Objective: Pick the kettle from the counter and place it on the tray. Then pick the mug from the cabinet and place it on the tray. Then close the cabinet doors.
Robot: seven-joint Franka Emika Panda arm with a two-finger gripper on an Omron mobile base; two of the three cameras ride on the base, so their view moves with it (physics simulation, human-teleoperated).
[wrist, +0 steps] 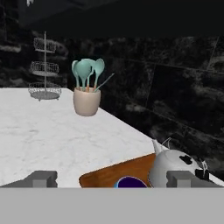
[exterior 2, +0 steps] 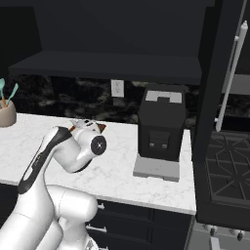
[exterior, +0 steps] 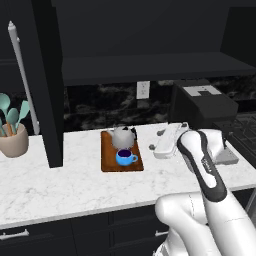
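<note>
The reddish-brown tray lies on the white marble counter. On it stand the grey kettle at the back and the blue mug in front of it. My gripper is open just right of the tray, level with the two, and points left at them. In the hand view the gripper has its tips wide apart, with the mug's dark rim low between them, the kettle to the right and the tray beneath. Both black cabinet doors stand open around the dark shelf.
A black coffee machine stands on the counter right of my hand. A beige utensil pot sits at the far left, with a wire tiered stand beyond it. A stove lies past the counter's right end.
</note>
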